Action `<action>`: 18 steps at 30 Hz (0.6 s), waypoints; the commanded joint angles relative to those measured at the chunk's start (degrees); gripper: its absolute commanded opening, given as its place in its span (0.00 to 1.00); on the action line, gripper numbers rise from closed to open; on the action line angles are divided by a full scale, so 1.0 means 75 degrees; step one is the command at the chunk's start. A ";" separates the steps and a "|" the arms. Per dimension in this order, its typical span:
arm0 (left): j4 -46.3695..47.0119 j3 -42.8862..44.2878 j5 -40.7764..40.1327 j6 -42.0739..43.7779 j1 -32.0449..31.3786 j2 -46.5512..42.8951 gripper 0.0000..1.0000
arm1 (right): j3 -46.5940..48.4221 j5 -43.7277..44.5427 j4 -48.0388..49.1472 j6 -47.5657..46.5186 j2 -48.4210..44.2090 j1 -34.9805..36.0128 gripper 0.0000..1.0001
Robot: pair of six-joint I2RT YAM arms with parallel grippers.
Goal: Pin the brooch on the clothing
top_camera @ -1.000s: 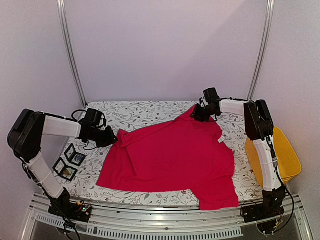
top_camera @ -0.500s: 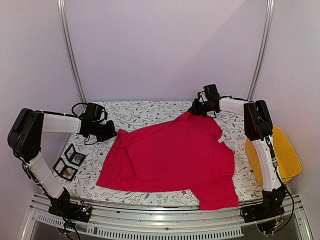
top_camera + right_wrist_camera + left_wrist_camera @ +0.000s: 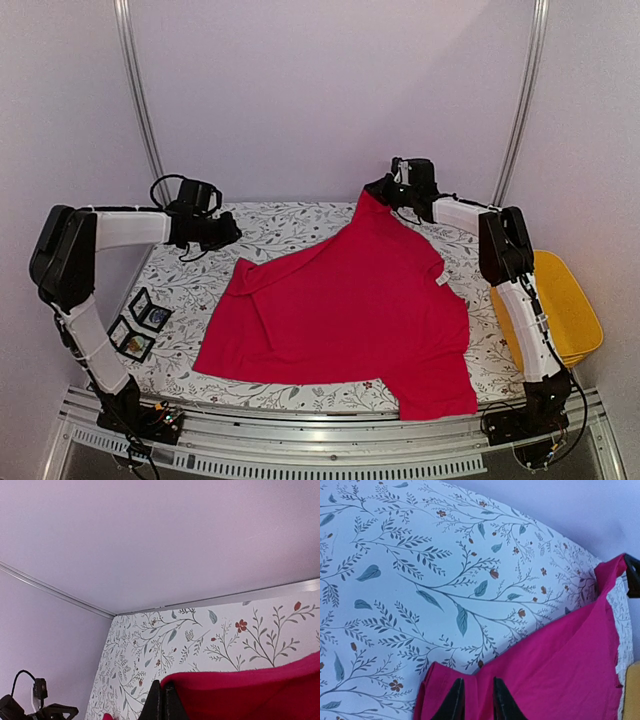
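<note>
The clothing (image 3: pixel 350 300), a bright red T-shirt, lies spread on the floral tablecloth (image 3: pixel 290 225), with its small white label (image 3: pixel 441 282) on the right. My right gripper (image 3: pixel 379 189) is shut on the shirt's far corner and holds it lifted at the back of the table; in the right wrist view the red edge (image 3: pixel 260 695) hangs beside the closed gripper (image 3: pixel 161 682). My left gripper (image 3: pixel 229 232) hovers above the shirt's left corner, off the cloth. In the left wrist view the gripper (image 3: pixel 477 681) stands slightly open, with red fabric (image 3: pixel 560 665) showing below. The brooch is too small to make out.
Two small black boxes (image 3: pixel 150 310) (image 3: pixel 131 340) with small trinkets lie at the table's left edge. A yellow bin (image 3: pixel 570 310) sits off the right side behind the right arm. Metal frame posts (image 3: pixel 140 110) rise at the back corners.
The right gripper shut on the shirt's far corner and raised it up and back. The left gripper closed at the left corner, then rose away towards the back without the cloth.
</note>
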 commanded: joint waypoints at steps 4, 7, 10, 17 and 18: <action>-0.0845 -0.0850 -0.0217 0.0506 -0.0181 -0.0859 0.44 | 0.1754 0.0478 0.2294 0.1692 0.2050 0.0307 0.07; -0.0905 -0.1283 -0.0177 0.0291 -0.0192 -0.1000 0.46 | 0.1750 0.0831 0.2494 0.1925 0.2250 0.0476 0.30; -0.0799 -0.1762 0.0021 0.0049 -0.0205 -0.1205 0.49 | 0.1692 0.0749 0.2464 0.1824 0.2160 0.0436 0.54; -0.0728 -0.2397 0.0261 -0.0244 -0.0282 -0.1303 0.55 | 0.0459 0.0307 0.1909 0.0293 0.0471 0.0301 0.78; -0.0717 -0.2455 0.0242 -0.0293 -0.0319 -0.1329 0.55 | 0.0153 0.0274 0.1795 -0.0009 0.0173 0.0294 0.78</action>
